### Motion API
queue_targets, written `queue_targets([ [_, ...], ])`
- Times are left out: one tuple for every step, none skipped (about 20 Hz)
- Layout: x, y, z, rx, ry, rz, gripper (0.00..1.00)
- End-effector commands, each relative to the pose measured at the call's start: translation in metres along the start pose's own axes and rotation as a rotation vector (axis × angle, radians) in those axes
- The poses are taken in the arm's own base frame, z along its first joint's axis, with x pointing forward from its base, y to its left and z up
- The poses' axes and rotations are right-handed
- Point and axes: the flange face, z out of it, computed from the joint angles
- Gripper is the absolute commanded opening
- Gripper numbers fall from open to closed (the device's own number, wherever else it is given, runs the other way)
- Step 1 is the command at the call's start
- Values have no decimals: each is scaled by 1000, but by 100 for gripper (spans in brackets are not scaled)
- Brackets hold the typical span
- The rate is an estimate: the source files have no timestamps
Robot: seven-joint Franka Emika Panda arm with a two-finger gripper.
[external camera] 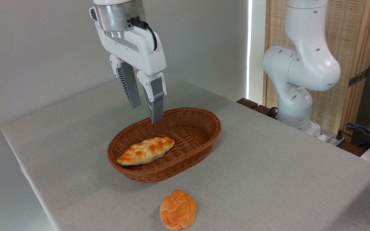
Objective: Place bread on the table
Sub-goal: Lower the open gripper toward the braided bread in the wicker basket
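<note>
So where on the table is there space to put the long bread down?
The light grey cloth table is bare right of the brown oval wicker basket, out to its right edge, and left of the basket too. It is also bare in front, except where the round orange knotted bun lies. The long braided golden loaf lies inside the basket, with the open white gripper above its far rim.

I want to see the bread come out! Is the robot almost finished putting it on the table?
Not yet. Nothing looks done: the braided bread lies in the wicker basket, not on the grey table. The pincer hangs open and empty above the basket's back rim, touching nothing. Left to do: go down, grab the bread, lift it out, and set it on the table. The round bun already sits there.
</note>
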Motion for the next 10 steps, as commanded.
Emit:
queue_targets([
  [12, 15, 18, 22, 10, 44, 100],
  [13, 18, 20, 24, 11, 48, 100],
  [13, 23, 26, 22, 8, 53, 100],
  [12, 26, 30, 20, 5, 56, 100],
  [8, 29, 33, 25, 7, 54, 100],
  [6, 31, 37, 25, 5, 54, 100],
  [0, 34, 44, 29, 8, 51, 100],
  [-3, 37, 52, 37, 15, 51, 100],
  [-4, 40, 62, 43, 22, 54, 100],
  [-2, 42, 67, 46, 23, 60, 100],
])
